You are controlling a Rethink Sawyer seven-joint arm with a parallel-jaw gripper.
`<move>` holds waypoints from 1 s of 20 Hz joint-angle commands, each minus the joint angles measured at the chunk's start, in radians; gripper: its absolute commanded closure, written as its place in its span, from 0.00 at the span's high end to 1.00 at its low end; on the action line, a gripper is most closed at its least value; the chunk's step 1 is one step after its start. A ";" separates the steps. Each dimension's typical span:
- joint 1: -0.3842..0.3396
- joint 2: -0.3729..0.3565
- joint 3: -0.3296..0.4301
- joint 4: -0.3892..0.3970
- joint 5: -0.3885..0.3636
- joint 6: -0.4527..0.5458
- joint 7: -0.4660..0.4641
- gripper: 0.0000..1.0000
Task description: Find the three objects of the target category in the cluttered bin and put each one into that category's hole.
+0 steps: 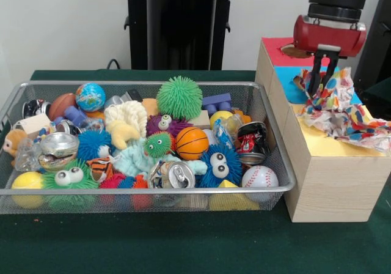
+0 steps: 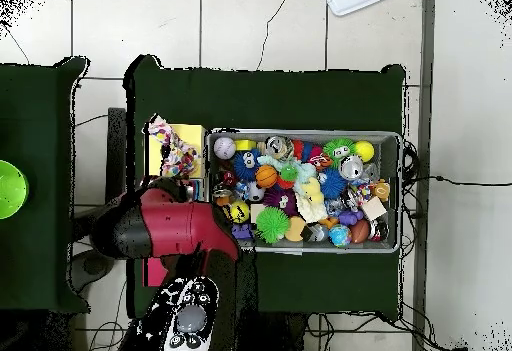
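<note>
A wire mesh bin (image 1: 146,190) is crammed with toys, balls and cans. To its right stands a wooden box (image 1: 330,182) whose top is split into red, blue and yellow patches; the red patch has a hole (image 1: 297,52). My gripper (image 1: 320,84) hangs over the blue patch, shut on a crumpled sheet of paper (image 1: 345,109) printed with coloured dots. The paper spreads over the blue and yellow patches and hides any holes there. From overhead the paper (image 2: 172,152) shows beside the bin (image 2: 400,192), while the arm (image 2: 170,229) hides the gripper.
The bin holds a green spiky ball (image 1: 179,97), a basketball (image 1: 192,142), a baseball (image 1: 259,177), a globe ball (image 1: 90,96), a crushed silver can (image 1: 177,175) and a dark can (image 1: 250,142). A green object (image 2: 8,187) lies on a separate table at the left.
</note>
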 commanded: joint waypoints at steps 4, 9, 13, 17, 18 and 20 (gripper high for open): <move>0.066 0.102 0.000 -0.077 0.121 0.053 0.265 0.00; 0.083 0.130 -0.018 -0.124 0.160 0.077 0.254 0.00; 0.099 0.138 -0.029 -0.142 0.180 0.089 0.243 0.00; 0.092 0.140 -0.039 -0.161 0.182 0.103 0.217 0.00; 0.091 0.146 -0.045 -0.173 0.177 0.103 0.206 0.00; 0.089 0.160 -0.057 -0.195 0.169 0.105 0.189 0.00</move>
